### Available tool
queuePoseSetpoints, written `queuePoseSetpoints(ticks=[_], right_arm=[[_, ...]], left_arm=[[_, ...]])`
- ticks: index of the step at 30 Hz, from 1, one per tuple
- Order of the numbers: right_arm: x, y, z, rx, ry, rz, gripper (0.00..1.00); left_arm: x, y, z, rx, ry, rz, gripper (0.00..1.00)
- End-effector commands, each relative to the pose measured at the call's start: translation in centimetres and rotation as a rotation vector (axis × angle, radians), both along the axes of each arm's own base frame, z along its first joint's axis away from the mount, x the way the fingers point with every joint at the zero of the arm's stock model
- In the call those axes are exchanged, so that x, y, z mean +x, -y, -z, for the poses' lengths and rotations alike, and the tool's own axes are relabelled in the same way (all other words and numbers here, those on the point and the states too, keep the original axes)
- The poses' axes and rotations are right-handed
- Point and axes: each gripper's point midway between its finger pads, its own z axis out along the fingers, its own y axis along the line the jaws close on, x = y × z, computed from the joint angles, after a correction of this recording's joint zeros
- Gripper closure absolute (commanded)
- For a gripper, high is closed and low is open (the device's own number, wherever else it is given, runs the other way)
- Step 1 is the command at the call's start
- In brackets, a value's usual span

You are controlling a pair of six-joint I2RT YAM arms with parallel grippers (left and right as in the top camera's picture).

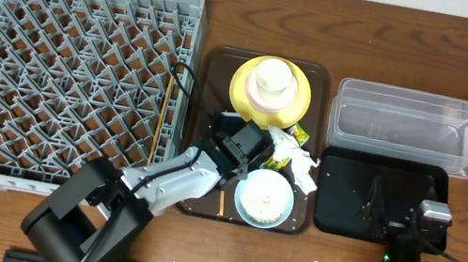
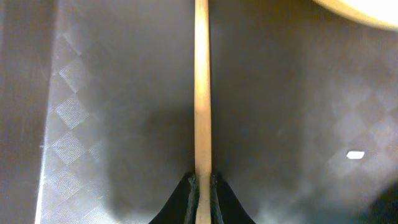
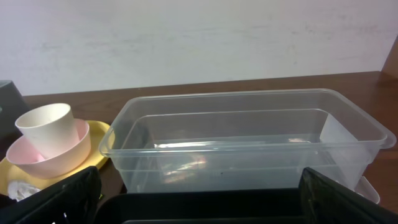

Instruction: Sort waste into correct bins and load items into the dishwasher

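Observation:
In the left wrist view my left gripper (image 2: 202, 190) is shut on a thin wooden chopstick (image 2: 201, 93) that lies on the dark-brown serving tray (image 2: 112, 93). From overhead, the left gripper (image 1: 232, 155) is down on that tray, and a chopstick end (image 1: 221, 203) shows just below it. Another chopstick (image 1: 166, 110) lies along the dishwasher rack's (image 1: 72, 75) right edge. The yellow plate (image 1: 300, 104) carries a pink bowl and a cream cup (image 1: 272, 78). Near the napkin (image 1: 298, 161) and wrapper (image 1: 300, 134) is a light-blue bowl (image 1: 264, 198) with rice scraps. My right gripper (image 3: 199, 202) is open above the black tray (image 1: 346, 202).
The clear tub (image 3: 249, 143) stands just behind the black tray, at the overhead view's right (image 1: 411, 127). A single rice grain (image 2: 355, 155) lies on the serving tray. The left arm reaches in from the table's front edge, left of the tray.

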Motion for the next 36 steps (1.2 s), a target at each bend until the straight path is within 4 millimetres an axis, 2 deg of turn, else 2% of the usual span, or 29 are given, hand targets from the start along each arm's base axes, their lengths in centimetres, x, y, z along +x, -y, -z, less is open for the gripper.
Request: queuePoseSetpoints(ticks=[1, 7, 10, 11, 12, 15, 18, 22, 27, 31, 36], right_arm=[[0.0, -0.1, 0.0, 0.008, 0.0, -0.004, 0.01], [0.0, -0.1, 0.0, 0.008, 0.0, -0.004, 0.01], [0.0, -0.1, 0.0, 0.008, 0.0, -0.004, 0.01], [0.0, -0.1, 0.0, 0.008, 0.0, -0.004, 0.01], [0.0, -0.1, 0.0, 0.008, 0.0, -0.004, 0.01], [0.0, -0.1, 0.0, 0.008, 0.0, -0.004, 0.01], [0.0, -0.1, 0.0, 0.008, 0.0, -0.004, 0.01], [0.0, -0.1, 0.0, 0.008, 0.0, -0.004, 0.01], [0.0, -0.1, 0.0, 0.008, 0.0, -0.004, 0.01], [0.0, -0.1, 0.0, 0.008, 0.0, -0.004, 0.01], [0.0, -0.1, 0.0, 0.008, 0.0, -0.004, 0.01]], left_arm=[[0.5, 0.3, -1.9, -0.007, 0.014, 0.104, 0.93], [3.1, -0.9, -9.8, 0.041, 0.256, 0.167, 0.92], [3.5, -2.6, -13.3, 0.117, 0.362, 0.182, 0.92], [3.6, -2.9, -13.8, 0.133, 0.379, 0.185, 0.93], [3.7, -4.1, -15.6, 0.201, 0.434, 0.187, 0.93], [3.9, -6.4, -18.6, 0.339, 0.521, 0.182, 0.92], [4.2, -7.3, -20.3, 0.443, 0.564, 0.229, 0.92], [5.1, -8.9, -20.7, 0.526, 0.558, 0.237, 0.93], [6.0, -12.1, -19.1, 0.554, 0.482, 0.168, 0.93], [6.4, -12.1, -17.2, 0.471, 0.43, 0.167, 0.92], [6.6, -12.2, -15.9, 0.43, 0.404, 0.118, 0.93]])
